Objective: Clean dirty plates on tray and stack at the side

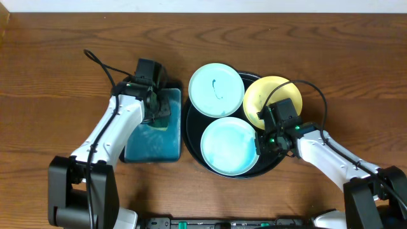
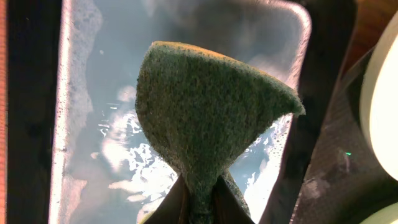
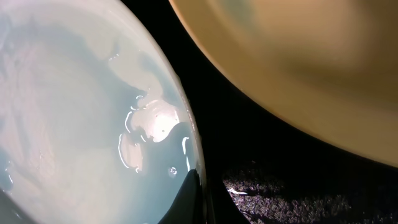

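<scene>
Putting-back step: L jaws pinch grey-green sponge [image 2: 205,124] over black rect water basin [image 1: 152,151], R jaws at rim of near pale-mint round plastic plate [image 1: 229,145], grip unclear; next: let go of sponge in basin.

Left arm [image 1: 105,133], right arm [image 1: 324,152] — white shells, black joints, looping black cables [image 1: 102,63], green lights [image 1: 275,135], dark-fingered left claw [image 2: 199,202], right claw [image 1: 261,143]

Looks like a robotics lab bench, not a kitchen; a robot arm [image 1: 102,137] at lower left, another [image 1: 331,156] at lower right; bare wood-grain table [image 1: 51,57]; loose black cable [image 1: 105,67] upper left; water basin [image 1: 149,149] left of centre.
</scene>
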Motion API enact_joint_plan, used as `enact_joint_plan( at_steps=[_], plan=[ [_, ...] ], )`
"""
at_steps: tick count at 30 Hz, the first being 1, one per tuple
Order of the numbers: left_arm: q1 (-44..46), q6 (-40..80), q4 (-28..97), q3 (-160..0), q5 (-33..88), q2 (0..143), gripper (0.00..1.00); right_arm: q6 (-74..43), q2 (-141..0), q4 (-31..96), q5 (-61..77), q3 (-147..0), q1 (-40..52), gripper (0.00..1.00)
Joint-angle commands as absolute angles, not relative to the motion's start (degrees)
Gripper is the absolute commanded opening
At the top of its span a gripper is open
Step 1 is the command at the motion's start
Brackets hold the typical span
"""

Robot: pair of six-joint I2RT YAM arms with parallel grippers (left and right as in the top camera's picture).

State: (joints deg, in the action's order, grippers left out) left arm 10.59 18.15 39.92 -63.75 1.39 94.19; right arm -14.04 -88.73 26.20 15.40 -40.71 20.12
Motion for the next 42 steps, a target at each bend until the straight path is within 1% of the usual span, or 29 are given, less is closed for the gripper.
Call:
enact_joint_plan(
  at_steps=[1, 15, 23, 24, 25, 26, 27, 28, 29, 33, 42],
  plan=[
    [10.31, 17.65, 39.31, -61.8, 1.54, 94.78, 0.07, -13.26, -89.27, 26.59, 15.22, -40.27, 20.34, 0.01],
    [10.31, 17.85, 32.12, -54.81, 1.54, 100.42, 0.07, -13.23, -89.27, 26.65, 15.2, -40.27, 20.34, 0.01],
    [10.31, 17.82, 32.62, -56.51, 4.08, 96.9, 0.08, -12.97, -89.25, 26.61, 15.22, -40.27, 20.34, 0.01],
    [10.31, 17.82, 32.67, -56.8, 4.14, 95.61, 0.1, -12.75, -89.25, 26.59, 15.22, -40.29, 20.34, 0.01],
    [10.31, 17.82, 32.69, -56.97, 4.12, 94.26, 0.17, -12.53, -89.25, 26.57, 15.22, -40.32, 20.34, 0.01],
    [10.31, 17.82, 32.67, -57.01, 4.12, 92.84, 0.35, -12.25, -89.25, 26.59, 15.22, -40.4, 20.34, 0.01],
    [10.31, 17.82, 32.67, -57.01, 4.12, 91.48, 0.44, -12.16, -89.25, 26.61, 15.25, -40.47, 20.36, 0.01],
    [10.31, 17.82, 32.93, -57.01, 4.12, 90.26, 0.51, -12.16, -89.21, 26.63, 15.25, -40.53, 20.36, 0.01],
    [10.31, 17.82, 33.43, -57.01, 4.12, 89.1, 0.56, -12.16, -89.08, 26.63, 15.25, -40.58, 20.36, 0.01],
    [10.31, 17.85, 37.1, -57.01, 4.1, 86.89, 0.63, -12.14, -88.25, 26.7, 15.22, -41.3, 20.36, 0.01],
    [10.31, 17.85, 40.36, -55.57, 4.1, 86.96, 0.64, -10.48, -82.89, 28.67, 13.28, -42.3, 20.36, 0.01]
  ],
)
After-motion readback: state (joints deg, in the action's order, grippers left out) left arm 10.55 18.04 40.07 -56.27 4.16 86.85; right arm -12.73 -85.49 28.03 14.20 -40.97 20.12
